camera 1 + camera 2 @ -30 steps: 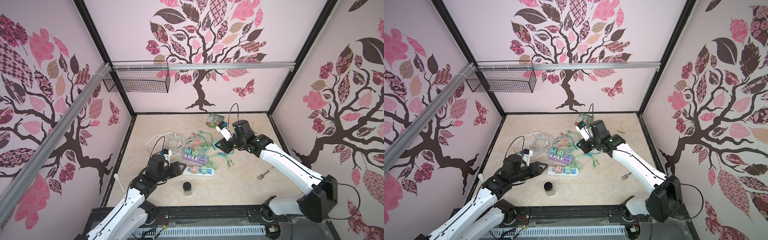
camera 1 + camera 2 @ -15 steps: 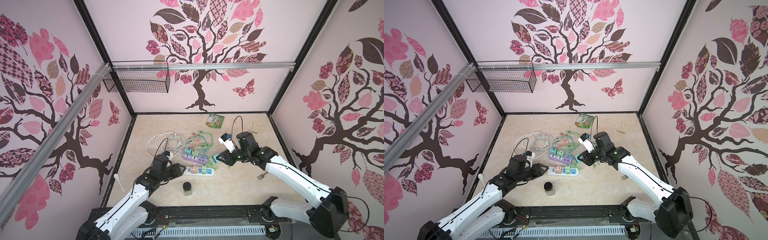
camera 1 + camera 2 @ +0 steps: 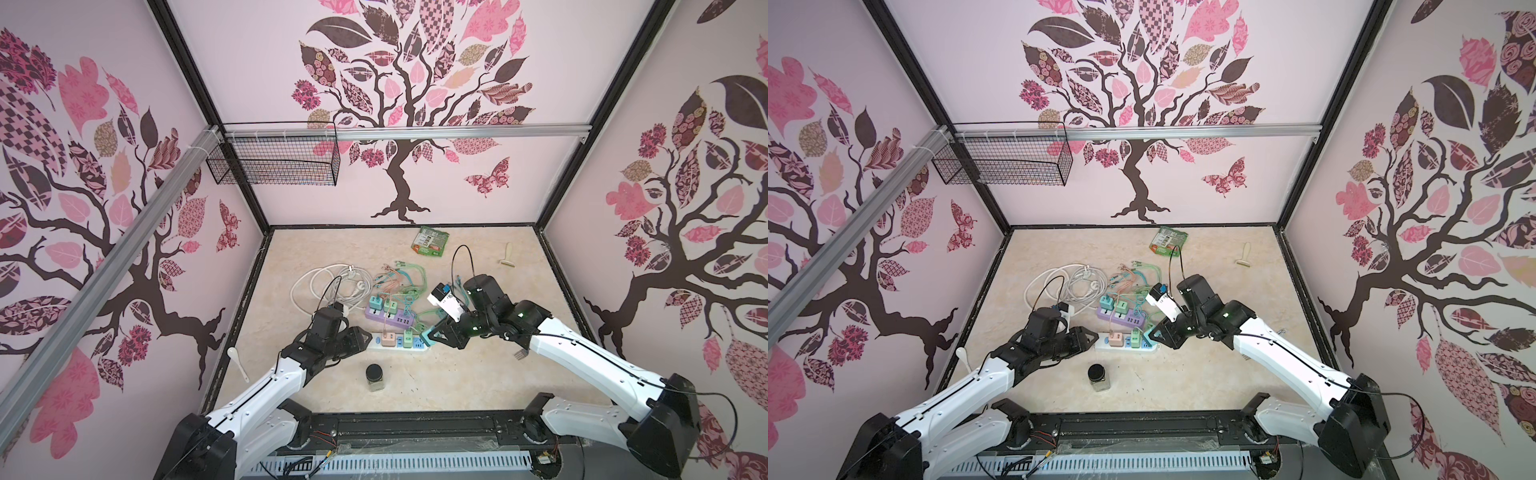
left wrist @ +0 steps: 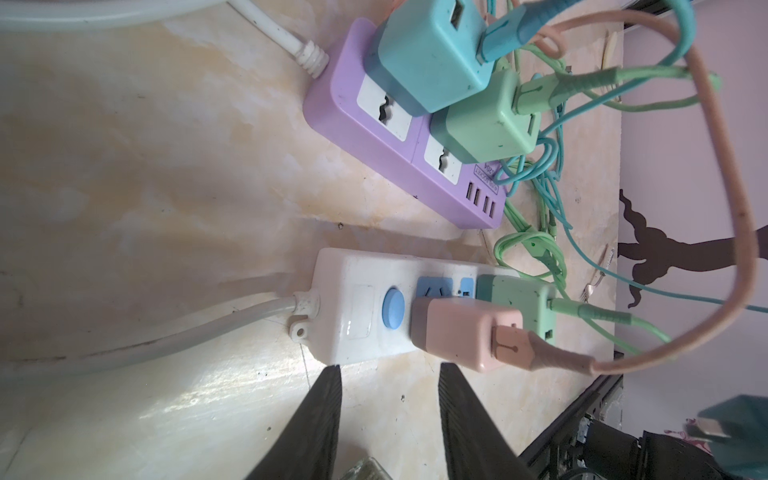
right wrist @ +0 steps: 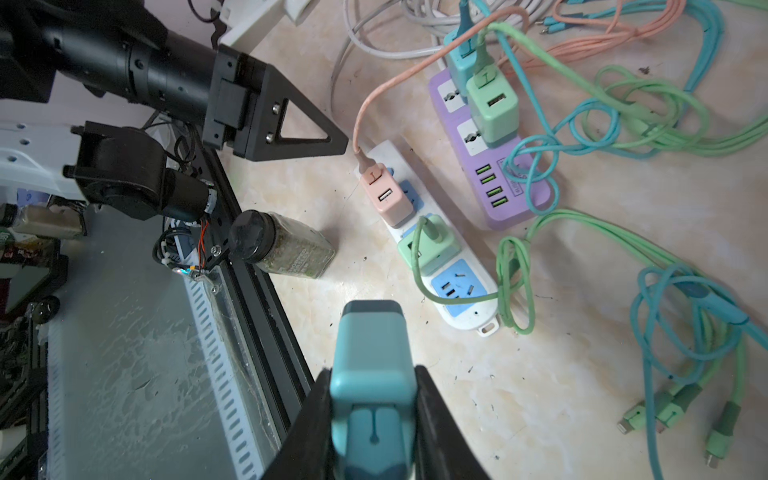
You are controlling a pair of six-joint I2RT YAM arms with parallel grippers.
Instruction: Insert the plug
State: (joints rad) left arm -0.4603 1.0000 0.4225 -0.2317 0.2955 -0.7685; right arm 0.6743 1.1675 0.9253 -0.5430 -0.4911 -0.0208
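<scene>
1. The right gripper (image 5: 372, 376) is pinching a teal cube-shaped plastic plug (image 5: 370, 345) and holds it clear above the beige marbled counter (image 5: 561, 395).
2. Ahead of and below that gripper lies a long white plastic power strip (image 5: 471, 318). Its uncovered blue socket (image 5: 455, 286) sits at the near end, just beyond the plug's front face. A green cube adapter (image 5: 434, 247) and a pink cube adapter (image 5: 386, 199) fill the places farther off.
3. The left gripper (image 4: 390, 368) has its jaws spread with nothing between them. The strip's switch end lies just in front of its fingertips, seemingly so it can steady the strip.
4. The step in hand looks like the approach; the plug is not yet inserted.
5. The next move calls for lining the prongs up with the slots and pressing down. The prongs are hidden, so their orientation cannot be told. A thin green cable (image 5: 415, 270) loops across the socket and may get in the way.
</scene>
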